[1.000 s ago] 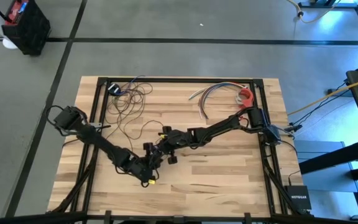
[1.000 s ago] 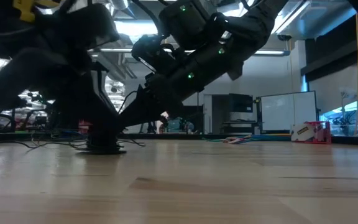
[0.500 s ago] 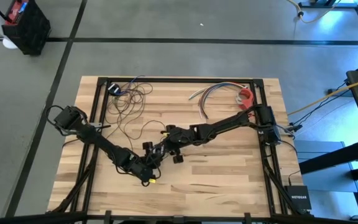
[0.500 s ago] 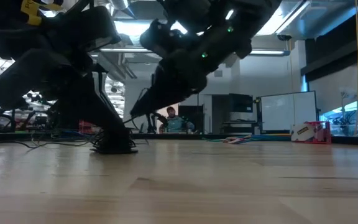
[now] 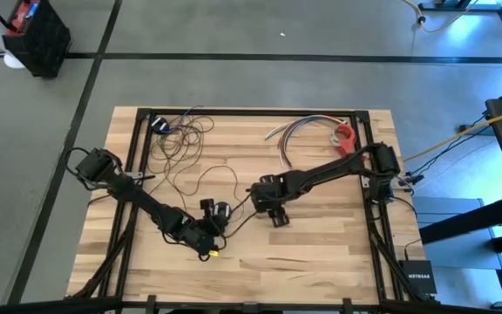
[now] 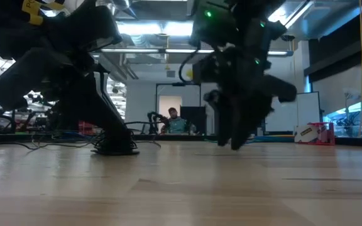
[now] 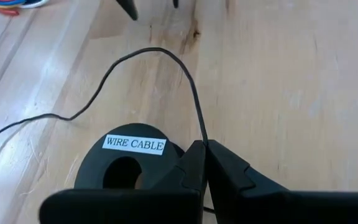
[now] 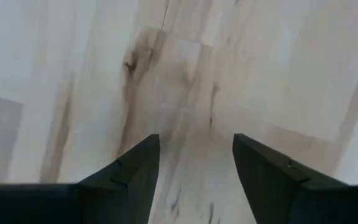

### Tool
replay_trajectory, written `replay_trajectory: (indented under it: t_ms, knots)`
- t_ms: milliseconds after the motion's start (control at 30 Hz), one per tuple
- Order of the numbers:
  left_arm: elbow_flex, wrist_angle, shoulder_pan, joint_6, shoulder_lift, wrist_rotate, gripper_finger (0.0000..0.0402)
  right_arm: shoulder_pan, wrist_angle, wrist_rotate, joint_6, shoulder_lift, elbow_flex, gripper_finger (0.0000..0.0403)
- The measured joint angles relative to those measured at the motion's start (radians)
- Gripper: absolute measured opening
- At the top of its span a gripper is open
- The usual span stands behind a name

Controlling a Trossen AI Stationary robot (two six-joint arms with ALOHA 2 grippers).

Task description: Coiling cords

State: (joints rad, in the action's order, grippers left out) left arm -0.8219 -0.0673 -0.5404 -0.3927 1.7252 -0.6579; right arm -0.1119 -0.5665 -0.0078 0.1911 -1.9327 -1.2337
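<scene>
The right end effector has let go and swung right, fingers spread and empty – the left end effector stays pinched on the cord beside its black spool, mid-bench – hand-off done

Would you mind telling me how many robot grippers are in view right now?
2. The left gripper is shut on the cord beside the black spool; the right gripper hangs open over bare table, holding nothing.

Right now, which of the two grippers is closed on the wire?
The left gripper: its fingers pinch the cords beside the round spool. The right gripper stands open over bare wood.
</scene>
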Motion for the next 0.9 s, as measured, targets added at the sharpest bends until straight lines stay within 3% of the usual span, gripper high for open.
replay_trajectory:
  t_ms: [100,233,400,667,767,900]
  knots:
    - [0.000,0.001,0.000,-0.001,0.000,0.000,0.0005,-0.037,0.059,0.035,0.028,0.000,0.023,0.0209]
    - [0.000,0.001,0.002,0.000,0.000,0.000,0.0005,-0.123,0.221,0.179,0.107,0.000,0.023,0.0209]
    - [0.000,0.001,0.006,-0.001,-0.001,0.000,0.0005,-0.171,0.423,0.279,0.256,-0.006,0.022,0.0209]
    - [0.000,0.001,0.006,0.003,-0.001,0.000,0.0005,-0.139,0.514,0.285,0.346,-0.081,0.022,0.0207]
    - [0.000,0.001,0.006,-0.004,-0.001,0.000,0.0005,-0.134,0.567,0.293,0.376,-0.088,0.022,0.0180]
    - [0.000,0.001,0.006,-0.005,-0.001,0.000,0.0005,-0.138,0.568,0.287,0.412,-0.090,0.022,0.0095]
